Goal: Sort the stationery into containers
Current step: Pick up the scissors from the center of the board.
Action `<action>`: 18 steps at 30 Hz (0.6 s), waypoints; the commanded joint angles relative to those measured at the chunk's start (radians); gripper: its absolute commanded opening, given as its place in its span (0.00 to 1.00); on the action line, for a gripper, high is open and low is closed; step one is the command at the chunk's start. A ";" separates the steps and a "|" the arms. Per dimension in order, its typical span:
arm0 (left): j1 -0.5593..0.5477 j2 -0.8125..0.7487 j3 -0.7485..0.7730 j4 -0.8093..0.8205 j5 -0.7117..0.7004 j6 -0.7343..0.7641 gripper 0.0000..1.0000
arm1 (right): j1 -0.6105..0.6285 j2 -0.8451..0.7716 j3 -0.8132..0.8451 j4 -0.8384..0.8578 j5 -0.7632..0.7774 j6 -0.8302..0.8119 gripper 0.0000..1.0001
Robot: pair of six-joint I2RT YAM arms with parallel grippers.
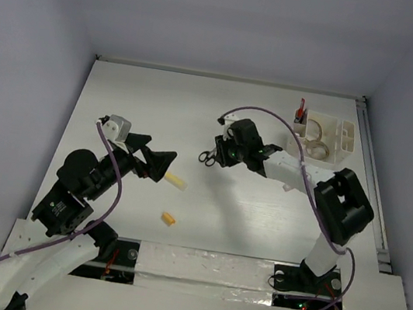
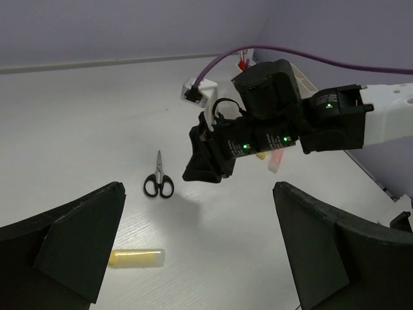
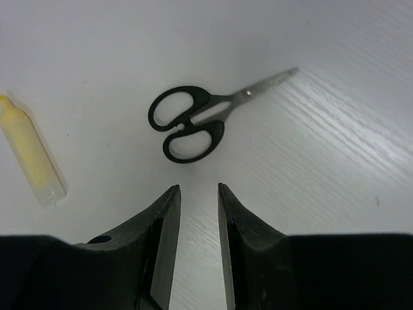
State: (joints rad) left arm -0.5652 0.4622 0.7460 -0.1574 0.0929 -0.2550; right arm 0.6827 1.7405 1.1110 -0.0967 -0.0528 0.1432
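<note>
Two arms are over your bench (image 1: 143, 106), and neither holds anything. Your right pincer (image 3: 199, 190) is narrowed to a slim gap with nothing between its fingers, hovering just short of the small black-handled scissors (image 3: 193, 119). Those scissors lie flat on the bench with blades closed, and in the right wrist view the finger loops are the part nearest your fingertips, the blades pointing away. Your left pincer (image 1: 155, 159) is spread wide and empty; its two dark fingers (image 2: 77, 239) frame the left wrist view at either side. Lying on the bench just beside that pincer you have a pale yellow stick (image 1: 175, 182) in a clear sleeve, and it sits between your two pincers, apart from the scissors. Nearer the arm bases, by itself, rests a small orange-yellow piece (image 1: 169, 217). Look to the far right corner of the bench for the white organiser (image 1: 347, 138): a red pen (image 1: 301, 111) stands upright in a compartment at its left edge, and two tape rolls (image 1: 315, 141) sit in its large compartment. You can see from overhead that the right arm reaches from its base across to mid-bench, passing right by the organiser's near edge.
</note>
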 commanded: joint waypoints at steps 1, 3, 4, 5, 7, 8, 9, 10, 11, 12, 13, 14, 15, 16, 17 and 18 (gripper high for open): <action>0.007 0.004 -0.005 0.044 -0.001 0.008 0.99 | 0.014 0.051 0.114 -0.047 -0.084 -0.203 0.36; 0.007 0.003 -0.005 0.045 -0.004 0.008 0.99 | 0.014 0.091 0.159 -0.081 -0.093 -0.260 0.36; 0.007 0.004 -0.005 0.044 -0.004 0.008 0.99 | 0.014 0.105 0.182 -0.106 -0.107 -0.284 0.36; 0.007 0.004 -0.005 0.044 -0.004 0.010 0.99 | 0.014 0.120 0.203 -0.157 -0.133 -0.297 0.37; 0.007 0.006 -0.005 0.045 -0.002 0.010 0.99 | 0.014 0.162 0.258 -0.208 -0.150 -0.324 0.37; 0.007 0.006 -0.005 0.044 -0.002 0.010 0.99 | 0.023 0.171 0.269 -0.237 -0.144 -0.332 0.37; 0.016 0.006 -0.005 0.045 -0.002 0.010 0.99 | 0.023 0.178 0.277 -0.247 -0.147 -0.336 0.37; 0.016 0.006 -0.005 0.045 -0.001 0.010 0.99 | 0.023 0.192 0.294 -0.262 -0.154 -0.346 0.37; 0.016 0.006 -0.005 0.045 -0.001 0.010 0.99 | 0.023 0.198 0.302 -0.284 -0.176 -0.349 0.37; 0.016 0.006 -0.005 0.047 0.001 0.011 0.99 | 0.034 0.206 0.306 -0.290 -0.183 -0.352 0.37; 0.016 0.006 -0.005 0.047 0.001 0.011 0.99 | 0.044 0.223 0.312 -0.299 -0.186 -0.355 0.37; 0.016 0.007 -0.005 0.048 0.004 0.010 0.99 | 0.044 0.232 0.325 -0.311 -0.185 -0.361 0.37; 0.016 0.007 -0.005 0.048 0.004 0.011 0.99 | 0.054 0.241 0.329 -0.313 -0.182 -0.364 0.37; 0.025 0.007 -0.005 0.048 0.005 0.010 0.99 | 0.054 0.260 0.334 -0.314 -0.179 -0.364 0.37; 0.025 0.007 -0.005 0.048 0.005 0.010 0.99 | 0.063 0.269 0.340 -0.317 -0.171 -0.364 0.37; 0.025 0.006 -0.005 0.047 0.005 0.010 0.99 | 0.063 0.275 0.348 -0.317 -0.165 -0.364 0.37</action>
State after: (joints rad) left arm -0.5484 0.4625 0.7460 -0.1574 0.0937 -0.2546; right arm 0.7227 1.9900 1.4044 -0.3729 -0.2050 -0.1898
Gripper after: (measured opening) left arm 0.990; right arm 0.367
